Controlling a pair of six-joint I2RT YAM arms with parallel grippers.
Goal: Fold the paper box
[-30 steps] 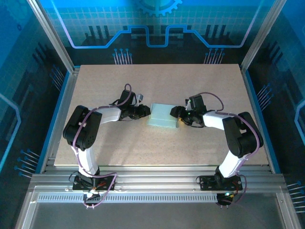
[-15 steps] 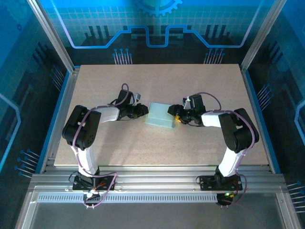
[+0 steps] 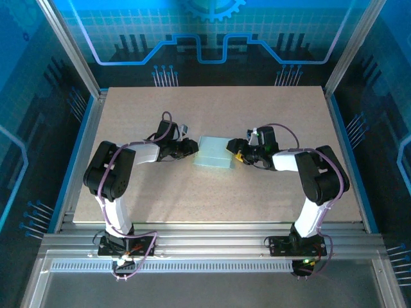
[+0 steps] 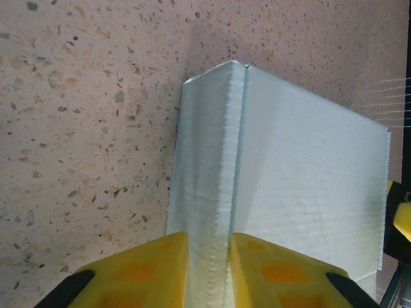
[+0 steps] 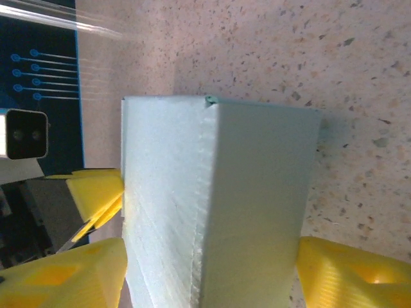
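Observation:
The paper box (image 3: pixel 215 154) is a pale mint-blue flat rectangular box lying on the speckled table mid-centre. My left gripper (image 3: pixel 192 149) meets its left end. In the left wrist view its yellow fingers (image 4: pixel 148 269) are closing over an upright edge of the box (image 4: pixel 308 179), still a little apart. My right gripper (image 3: pixel 239 154) is wide open around the right end. In the right wrist view the box (image 5: pixel 257 192) sits between the wide-set gripper (image 5: pixel 212 273), and both yellow fingers (image 5: pixel 347 273) are at its sides.
The table (image 3: pixel 212 199) is tan and speckled, with bare surface in front of, behind and beside the box. Metal frame posts and blue side panels (image 3: pixel 58 128) bound the table. An aluminium rail (image 3: pixel 212 244) runs along the near edge by the arm bases.
The box has slid a little left and away from the arm bases, with both grippers staying at its ends. The right gripper has followed it inward.

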